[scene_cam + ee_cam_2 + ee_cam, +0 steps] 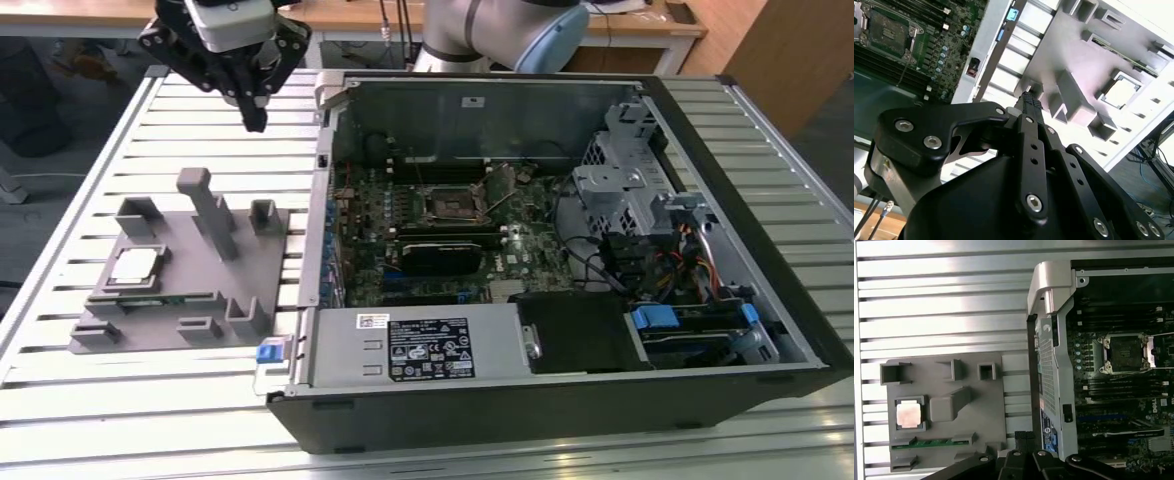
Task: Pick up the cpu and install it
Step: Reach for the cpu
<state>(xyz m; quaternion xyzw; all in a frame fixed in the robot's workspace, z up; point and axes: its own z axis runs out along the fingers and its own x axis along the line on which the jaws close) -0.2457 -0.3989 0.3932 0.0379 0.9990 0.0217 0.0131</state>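
**Step in hand: approach to the pick.**

1. Status. The gripper (pixel 254 122) hangs high over the slatted table (pixel 80 160), just off the edge of the grey fixture (pixel 200 290) and well above it. Its fingers are pressed together into a narrow point with nothing between them, as both wrist views confirm.

2. Location of the part. The cpu (pixel 134 265) lies flat, pale metal top upward, in a square pocket of the fixture. The pocket is on the side of the fixture away from the computer case (pixel 534 415). A green strip (pixel 934 443) sits in a slot of the fixture just beside that pocket. The gripper is well apart from the cpu, across the fixture from it.

3. Goal. The open socket (pixel 1126 352) lies inside the case, on the far side of the fixture from the cpu, and appears empty.

4. Procedure notes, as I judge them:
- I spread the fingers before any descent; closed as they are, they cannot straddle the chip.
- I travel over the fixture at height. Its posts (pixel 200 200) rise between the gripper and the pocket, and I expect a low pass to strike them.
- I centre on the pocket using the first wrist view, squaring the fingers to two opposite edges of the cpu.
- I take the chip by its edges only and lift it straight out of the pocket, since a tilt could jam it against the pocket walls.
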